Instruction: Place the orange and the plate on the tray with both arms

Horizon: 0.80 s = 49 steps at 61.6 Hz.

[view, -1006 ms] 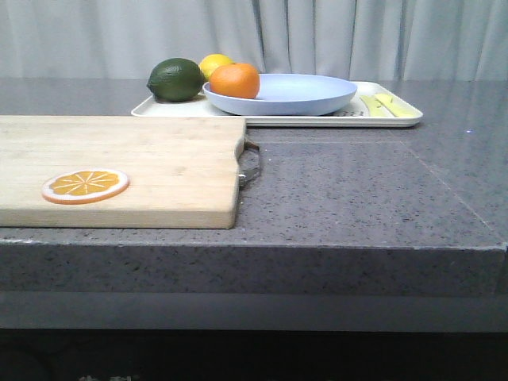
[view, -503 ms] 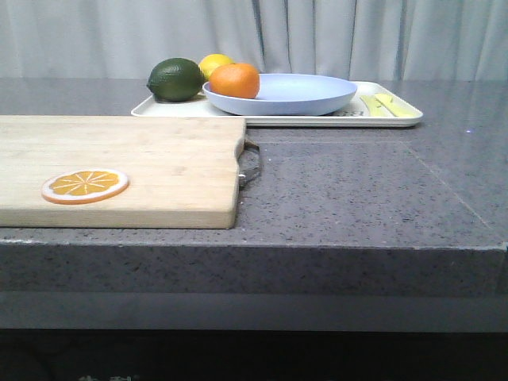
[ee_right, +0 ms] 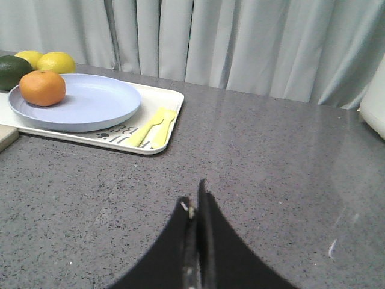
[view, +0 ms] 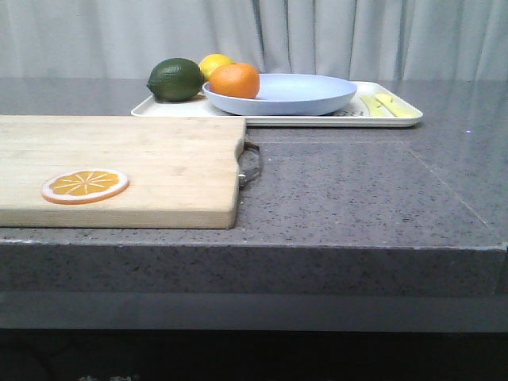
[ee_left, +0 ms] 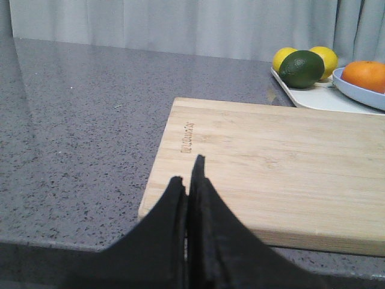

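- Plate (view: 286, 94) is sitting on the tray (view: 397, 119) at the far side of the grey tabletop (view: 357, 190), covering most of the tray's middle.
- Orange (view: 235, 80) is lying inside the plate, against its left rim, touching nothing else that can be seen.
- Lime (view: 175, 79) and lemons (ee_left: 325, 58) are crowding the tray's left end, just beside the plate; the front view is showing one lemon (view: 214, 63) behind the lime, the left wrist view two.
- Yellow cutlery (ee_right: 153, 126) is lying flat on the tray's right end, beside the plate and apart from it.
- Dark lettering is showing on the tray floor near the plate's edge in the right wrist view.
- Cutting board (view: 119, 167) is lying on the tabletop nearer than the tray, to the left, with an orange slice (view: 85, 185) resting flat on it and a metal handle (view: 251, 163) sticking out of its right end.
- Left end effector (ee_left: 189, 174) is hanging over the board's near edge with its fingers pressed together, gripping nothing.
- Right end effector (ee_right: 195, 201) is hanging over bare tabletop, well apart from the tray, its fingers likewise closed and empty.
- Grey curtain (view: 317, 36) is hanging behind the tabletop.
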Each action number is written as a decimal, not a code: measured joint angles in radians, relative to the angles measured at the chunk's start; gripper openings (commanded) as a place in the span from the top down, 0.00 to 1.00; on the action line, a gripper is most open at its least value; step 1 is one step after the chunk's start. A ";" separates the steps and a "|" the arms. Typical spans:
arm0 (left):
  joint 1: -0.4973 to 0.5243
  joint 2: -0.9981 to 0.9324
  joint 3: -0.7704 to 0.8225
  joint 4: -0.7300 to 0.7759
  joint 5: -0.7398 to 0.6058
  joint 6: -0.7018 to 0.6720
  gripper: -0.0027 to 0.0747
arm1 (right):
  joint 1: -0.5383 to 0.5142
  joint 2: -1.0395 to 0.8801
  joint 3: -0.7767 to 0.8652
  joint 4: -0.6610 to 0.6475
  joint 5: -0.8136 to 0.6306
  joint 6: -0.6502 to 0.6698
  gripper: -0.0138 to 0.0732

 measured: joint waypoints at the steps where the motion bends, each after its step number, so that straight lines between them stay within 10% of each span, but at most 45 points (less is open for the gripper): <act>1: 0.000 0.000 0.000 0.000 0.000 0.000 0.99 | 0.000 0.000 0.000 0.000 0.000 0.000 0.97; 49: 0.000 0.000 0.000 0.000 -0.002 0.000 0.99 | 0.000 -0.194 0.446 0.018 -0.242 0.000 0.97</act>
